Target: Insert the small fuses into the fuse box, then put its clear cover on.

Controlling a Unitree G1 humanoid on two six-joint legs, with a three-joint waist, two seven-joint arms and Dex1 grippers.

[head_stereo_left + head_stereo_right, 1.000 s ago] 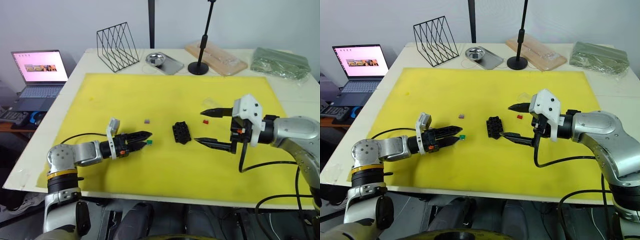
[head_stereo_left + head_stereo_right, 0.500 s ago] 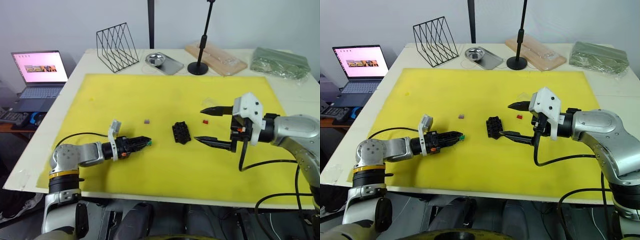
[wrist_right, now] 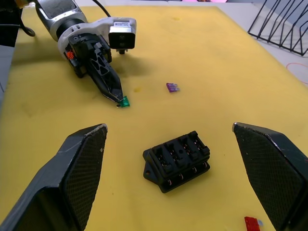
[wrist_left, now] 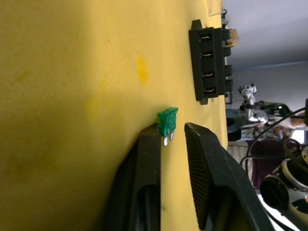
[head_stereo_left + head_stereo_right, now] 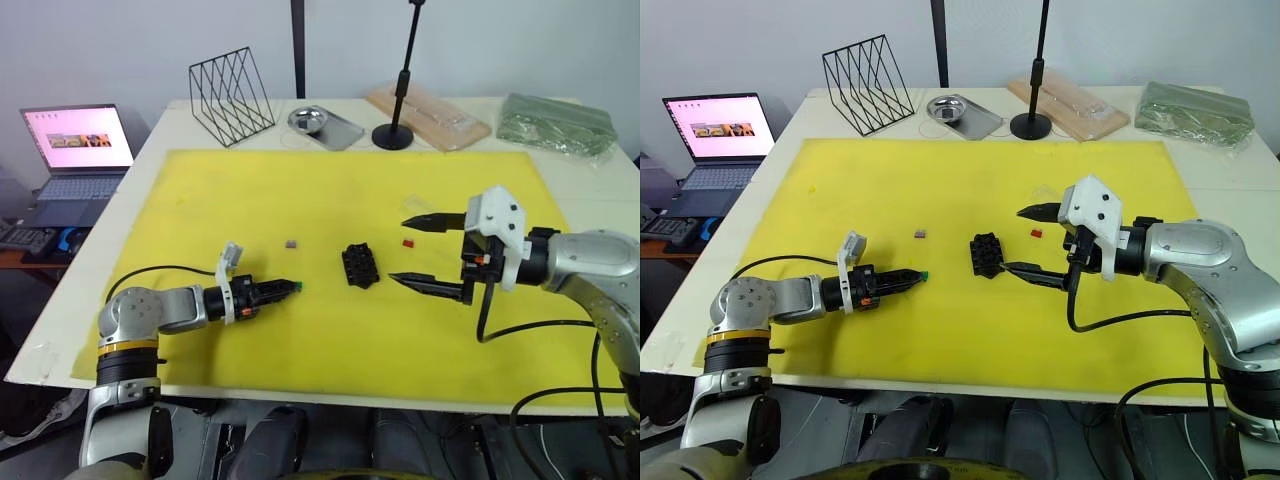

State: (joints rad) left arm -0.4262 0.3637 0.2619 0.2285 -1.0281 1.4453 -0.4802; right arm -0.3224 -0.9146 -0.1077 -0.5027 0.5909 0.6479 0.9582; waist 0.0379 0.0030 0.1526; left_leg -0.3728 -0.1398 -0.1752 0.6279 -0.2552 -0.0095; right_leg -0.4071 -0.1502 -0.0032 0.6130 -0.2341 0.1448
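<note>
Left tool [image 5: 291,287] lies low on the yellow mat [image 5: 330,200] with its two fingers nearly closed around the green fuse [image 4: 168,122]; the left wrist view shows a thin gap on one side, so the fuse appears pinched or about to be pinched at the fingertips, and a firm grip cannot be confirmed. Its blades point back toward the tool.

Progress, as judged from the layout: the task is at an early stage. The fuse box [image 5: 359,266] sits mid-mat, well apart from the left tool, and every slot visible in the right wrist view looks vacant. A grey-purple fuse [image 5: 292,243] lies loose on the mat between tool and box, farther up. A red fuse [image 5: 409,242] lies loose just beyond the box on the right. No fuse is seated, so all insertions and the cover fitting remain.

Right tool [image 5: 418,254] hovers beside the box with its fingers spread wide, holding nothing.

Items not established: the second grey fuse cannot be located. A faint transparent shape on the mat near the upper right finger may be the clear cover [image 5: 418,203], but it is too indistinct to confirm. The far row of box slots is partly foreshortened, so its contents are not certain
</note>
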